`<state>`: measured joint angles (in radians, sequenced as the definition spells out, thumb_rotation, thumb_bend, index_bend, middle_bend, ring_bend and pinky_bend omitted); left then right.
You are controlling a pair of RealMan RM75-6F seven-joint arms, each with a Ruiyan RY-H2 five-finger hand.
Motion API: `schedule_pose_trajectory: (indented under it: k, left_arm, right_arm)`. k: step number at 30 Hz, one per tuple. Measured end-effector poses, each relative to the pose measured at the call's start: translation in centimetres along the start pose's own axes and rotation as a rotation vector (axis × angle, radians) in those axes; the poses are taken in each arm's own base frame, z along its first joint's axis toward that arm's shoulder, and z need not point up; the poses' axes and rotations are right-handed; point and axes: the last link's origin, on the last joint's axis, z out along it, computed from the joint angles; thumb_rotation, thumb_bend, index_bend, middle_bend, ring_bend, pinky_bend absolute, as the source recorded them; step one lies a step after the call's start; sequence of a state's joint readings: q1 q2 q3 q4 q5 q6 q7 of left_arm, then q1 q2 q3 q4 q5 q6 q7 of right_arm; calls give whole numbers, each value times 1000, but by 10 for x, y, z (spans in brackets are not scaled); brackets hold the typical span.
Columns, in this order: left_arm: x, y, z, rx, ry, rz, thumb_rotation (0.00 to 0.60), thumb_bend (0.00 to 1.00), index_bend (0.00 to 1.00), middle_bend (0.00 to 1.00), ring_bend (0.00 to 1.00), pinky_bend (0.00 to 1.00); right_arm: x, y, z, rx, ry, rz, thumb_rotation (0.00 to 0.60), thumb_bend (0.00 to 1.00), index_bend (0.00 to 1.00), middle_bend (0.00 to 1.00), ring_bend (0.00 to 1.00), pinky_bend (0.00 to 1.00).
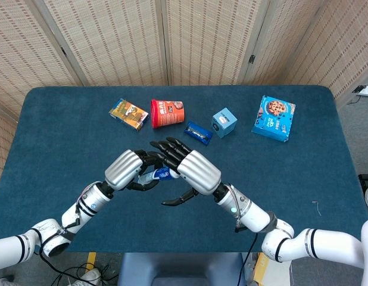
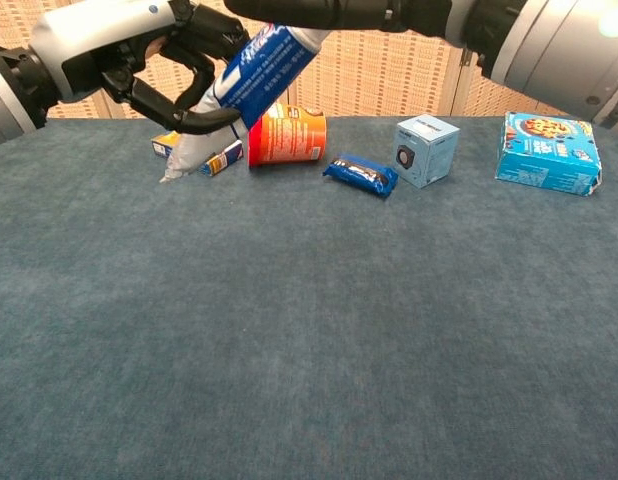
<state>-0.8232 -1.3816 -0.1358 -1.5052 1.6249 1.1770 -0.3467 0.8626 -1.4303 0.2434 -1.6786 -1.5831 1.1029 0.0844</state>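
Left hand is curled around one toothpaste tube, which is held tilted in the air above the middle of the table, its crimped end pointing down. Right hand is laid over the tube's cap end with fingers stretched out straight; whether it actually grips cannot be told. Along the far edge five things are lined up: one yellow box, one red cup on its side, one blue snack bar, one small blue box, one cookie box.
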Motion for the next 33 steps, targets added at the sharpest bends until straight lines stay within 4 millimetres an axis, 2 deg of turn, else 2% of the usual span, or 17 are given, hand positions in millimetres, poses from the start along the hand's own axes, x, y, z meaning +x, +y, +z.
schedule_pose_trajectory:
  k: [10, 33]
  left_arm:
    - [-1, 8, 7, -27, -12, -1, 600, 598, 799, 873, 766, 523]
    - [1, 2, 4, 13, -18, -79, 600, 598, 800, 875, 771, 523]
  right_arm:
    - [-5, -6, 10, 24, -1, -20, 130, 66, 0, 0, 0, 0]
    - [-9, -4, 14, 37, 74, -22, 124, 66, 0, 0, 0, 0]
